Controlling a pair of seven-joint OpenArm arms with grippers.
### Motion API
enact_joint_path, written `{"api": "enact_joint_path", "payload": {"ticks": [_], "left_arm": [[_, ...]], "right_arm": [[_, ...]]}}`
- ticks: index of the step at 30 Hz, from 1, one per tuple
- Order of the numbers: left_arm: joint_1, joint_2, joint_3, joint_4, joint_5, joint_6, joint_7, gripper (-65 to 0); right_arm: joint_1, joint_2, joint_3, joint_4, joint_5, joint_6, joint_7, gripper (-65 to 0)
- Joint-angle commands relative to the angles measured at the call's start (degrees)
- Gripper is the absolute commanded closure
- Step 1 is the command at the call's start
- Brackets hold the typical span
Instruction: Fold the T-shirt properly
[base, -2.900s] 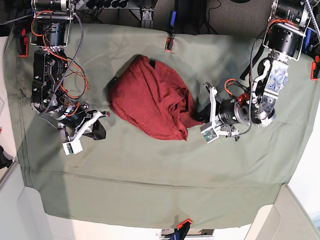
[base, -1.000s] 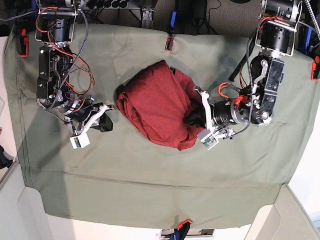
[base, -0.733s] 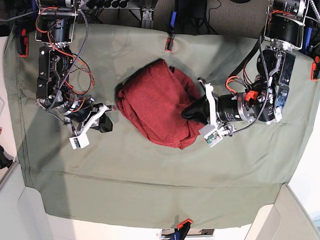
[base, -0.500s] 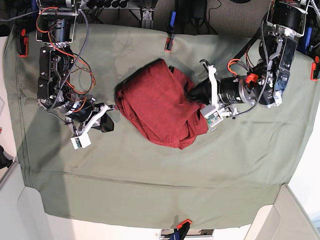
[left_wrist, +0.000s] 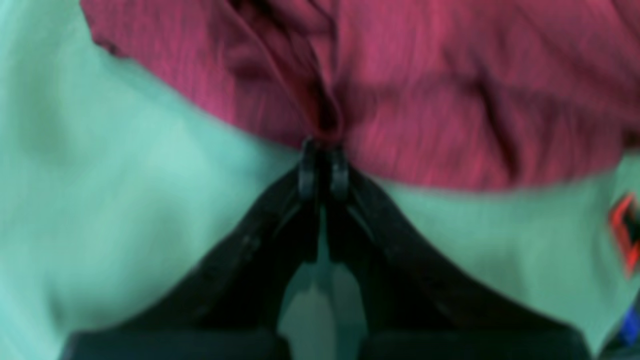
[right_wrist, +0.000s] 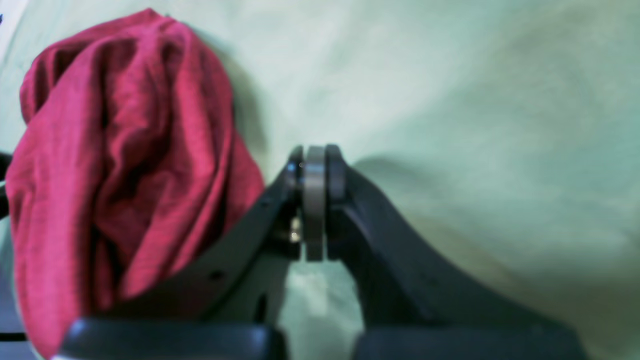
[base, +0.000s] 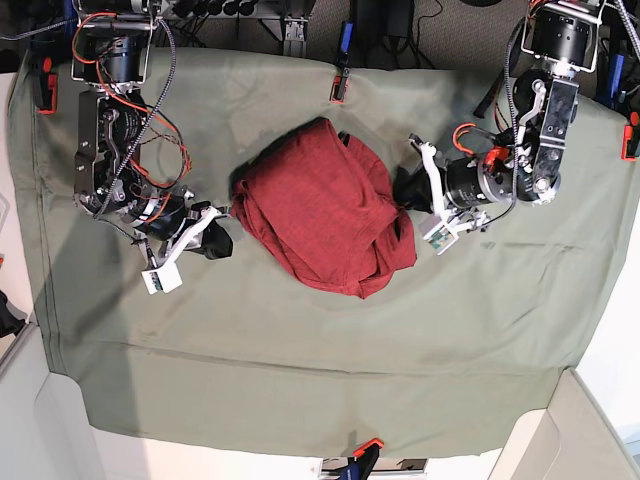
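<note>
Since earlier, left gripper (left_wrist: 323, 167), pinching heathered knit T-shirt (base: 320, 205), farther inward; right gripper (right_wrist: 314, 170) clenched empty.

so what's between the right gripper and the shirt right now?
Only bare green table cloth. In the base view the right gripper, shut and empty, sits just beside the T-shirt; the right wrist view shows the same narrow strip of cloth.

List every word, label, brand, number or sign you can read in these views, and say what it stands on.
None can be read.
T-shirt: plain dark red knit, no print or tag showing.
Table cloth: plain sage green, no marking.
Arms and clamps at the cloth's edge: any labels are too small to read in the base view; both wrist views are blurred.
</note>
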Motion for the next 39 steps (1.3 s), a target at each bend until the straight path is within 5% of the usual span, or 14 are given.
{"api": "enact_joint_path", "payload": {"ticks": [1,11,17,20,31,39], "left_arm": [[-2.1,0.2,-0.3,-1.2,0.0,-0.1,-1.4,-2.5],[-18.9,9.5,-0.3,-24.5,0.0,-0.1,-2.8,-2.5],[-25.0,15.4,-0.2,-30.2,2.6,-0.1,-2.5,-2.5],[-25.8,15.5,-0.2,-30.2,2.9,-0.1,-0.8,-2.5],[-20.7,-2.3,-0.3,-12.6,-22.1,-0.1,13.5,-2.5],[1.2,-13.2,-6.7,12.6,-24.7,-0.1,16.7,-2.4]], "right_arm": [[0.3,0.2,0.1,0.7,1.5,0.2,0.9,0.0],[-3.5,0.2,0.1,0.8,2.2,0.2,0.9,0.0],[-3.4,0.2,0.1,0.8,2.8,0.2,0.9,0.0],[-3.4,0.2,0.2,0.8,2.8,0.2,1.1,0.0],[-3.6,0.2,3.2,5.3,2.8,0.2,0.9,0.0],[-12.1,4.8,7.6,20.1,4.1,0.2,-1.2,0.0]]}}
